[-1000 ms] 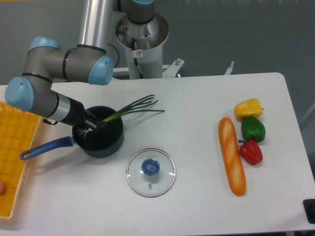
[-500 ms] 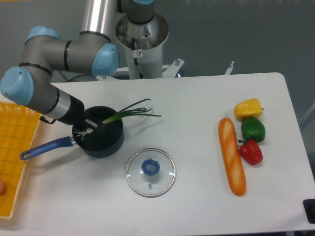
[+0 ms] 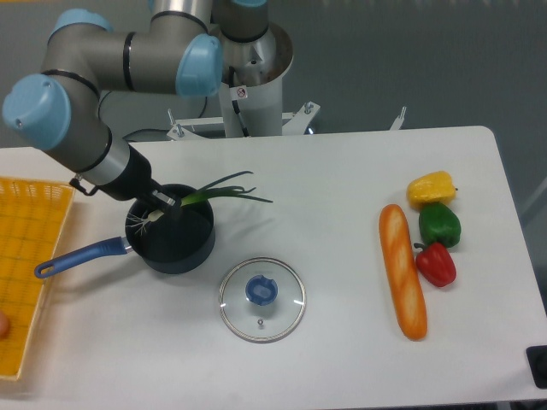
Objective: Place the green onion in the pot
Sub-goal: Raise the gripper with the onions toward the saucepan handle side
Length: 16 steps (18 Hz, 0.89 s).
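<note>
The dark pot point(image 3: 193, 254) with its blue handle point(image 3: 77, 256) stands at the left of the white table. The green onion point(image 3: 224, 190) hangs tilted in my gripper above the pot: its whitish root end is in the air over the pot and its dark leaves stick out to the right, above the table. My gripper point(image 3: 165, 202) is over the pot's back left edge, shut on the stalk near the pale end.
A glass lid point(image 3: 261, 299) with a blue knob lies in front of the pot. A baguette point(image 3: 402, 269) and yellow point(image 3: 431, 187), green point(image 3: 439, 225) and red point(image 3: 436, 263) peppers are at the right. A yellow tray point(image 3: 26, 256) sits at the left edge.
The arm's upper joints have swung up and right. The gripper has risen higher above the pot, and the onion's leaf tips have drawn left.
</note>
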### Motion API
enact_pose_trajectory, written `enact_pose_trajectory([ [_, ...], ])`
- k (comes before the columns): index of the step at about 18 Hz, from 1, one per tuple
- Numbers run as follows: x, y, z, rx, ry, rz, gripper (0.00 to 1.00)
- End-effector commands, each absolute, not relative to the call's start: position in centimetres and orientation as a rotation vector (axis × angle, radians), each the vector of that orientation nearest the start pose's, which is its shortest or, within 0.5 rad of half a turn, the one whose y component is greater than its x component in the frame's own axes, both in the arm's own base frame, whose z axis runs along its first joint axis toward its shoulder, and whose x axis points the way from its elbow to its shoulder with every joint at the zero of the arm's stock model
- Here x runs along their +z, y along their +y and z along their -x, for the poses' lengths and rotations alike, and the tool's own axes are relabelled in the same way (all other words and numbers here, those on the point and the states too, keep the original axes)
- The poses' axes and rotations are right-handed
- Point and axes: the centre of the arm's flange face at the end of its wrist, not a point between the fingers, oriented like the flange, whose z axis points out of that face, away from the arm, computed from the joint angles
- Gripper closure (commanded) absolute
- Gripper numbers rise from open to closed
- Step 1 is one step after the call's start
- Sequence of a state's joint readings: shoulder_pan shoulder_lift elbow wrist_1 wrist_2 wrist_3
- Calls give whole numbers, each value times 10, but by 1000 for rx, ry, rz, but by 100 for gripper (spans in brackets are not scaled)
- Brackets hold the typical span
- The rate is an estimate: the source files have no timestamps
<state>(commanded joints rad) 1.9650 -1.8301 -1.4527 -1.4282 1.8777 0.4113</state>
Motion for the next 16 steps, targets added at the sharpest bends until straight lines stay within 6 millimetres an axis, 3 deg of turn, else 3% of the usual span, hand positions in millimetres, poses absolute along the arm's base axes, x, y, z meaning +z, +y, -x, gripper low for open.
enact_pose_trajectory([
  [5, 459, 580, 113, 450, 0, 3152, 100],
  [9, 477, 578, 96, 444, -21, 3109, 100],
  [16, 499, 583, 83, 445, -82, 2984, 100],
])
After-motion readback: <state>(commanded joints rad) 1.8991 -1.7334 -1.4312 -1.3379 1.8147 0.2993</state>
